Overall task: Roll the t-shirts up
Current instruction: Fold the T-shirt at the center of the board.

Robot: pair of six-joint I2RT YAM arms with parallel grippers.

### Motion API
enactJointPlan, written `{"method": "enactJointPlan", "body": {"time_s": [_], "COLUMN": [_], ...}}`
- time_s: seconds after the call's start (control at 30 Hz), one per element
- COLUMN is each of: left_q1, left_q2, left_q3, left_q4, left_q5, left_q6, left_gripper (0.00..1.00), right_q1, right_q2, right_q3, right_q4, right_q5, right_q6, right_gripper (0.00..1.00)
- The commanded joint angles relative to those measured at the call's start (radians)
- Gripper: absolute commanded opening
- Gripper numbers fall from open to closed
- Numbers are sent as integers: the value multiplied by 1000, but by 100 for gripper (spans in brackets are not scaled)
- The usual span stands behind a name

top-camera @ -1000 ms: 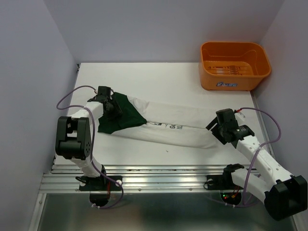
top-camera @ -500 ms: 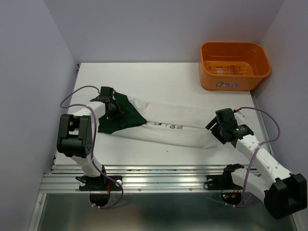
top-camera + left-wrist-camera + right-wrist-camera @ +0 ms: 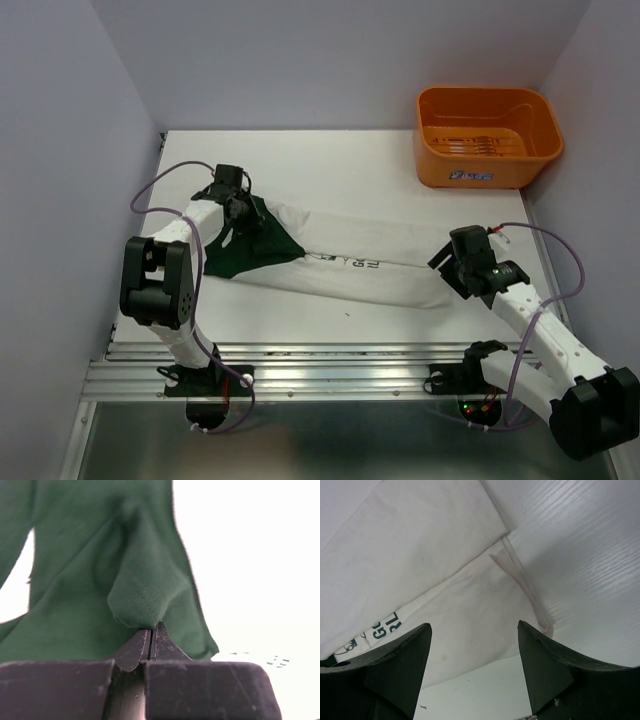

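Observation:
The t-shirt point(image 3: 360, 255) lies folded into a long strip across the table, white with small dark lettering point(image 3: 355, 264) and a dark green part point(image 3: 250, 245) at its left end. My left gripper point(image 3: 240, 208) is shut on a pinched fold of the green cloth point(image 3: 142, 600), in from its edges. In the left wrist view the jaws meet with the green fold bunched at their tips point(image 3: 151, 626). My right gripper point(image 3: 474, 626) stands open over the strip's white right end point(image 3: 465, 605), nothing between its fingers.
An orange plastic basket point(image 3: 488, 136) stands at the far right corner of the white table point(image 3: 330, 160). Purple walls close in on the left, back and right. A metal rail point(image 3: 330, 375) runs along the near edge by the arm bases.
The left gripper has shut on the green cloth and shifted slightly up and to the right. The right arm has stayed in place, still open.

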Motion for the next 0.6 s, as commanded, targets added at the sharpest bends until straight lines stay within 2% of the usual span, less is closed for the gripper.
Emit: {"method": "enactJointPlan", "body": {"time_s": [0.0,0.17,0.3,0.4,0.43,0.5,0.53,0.57], "left_q1": [-21,-45,-65,-74,-85,-96,-105,-105], "left_q2": [-13,25,81,124,134,159,167,173], "left_q3": [73,127,176,232,252,312,331,346], "left_q4": [-11,-8,-1,3,-13,-27,-33,-36], "left_q5": [42,50,54,51,48,50,53,59], "left_q6": [-30,-56,-83,-96,-97,-102,-103,-106], "left_gripper": [0,2,15,21,32,46,57,58], "right_q1": [-7,-7,-7,-7,-7,-7,-7,-7], "right_q2": [-21,-24,-25,-28,-28,-34,-36,-39], "right_q3": [13,13,14,16,19,20,19,19], "right_q4": [13,9,4,-2,-8,-13,-16,-18], "right_q5": [21,19,18,19,21,24,24,26], "right_q6": [1,1,2,1,2,2,2,2], "right_gripper": [75,75,75,75,75,75,75,75]}}
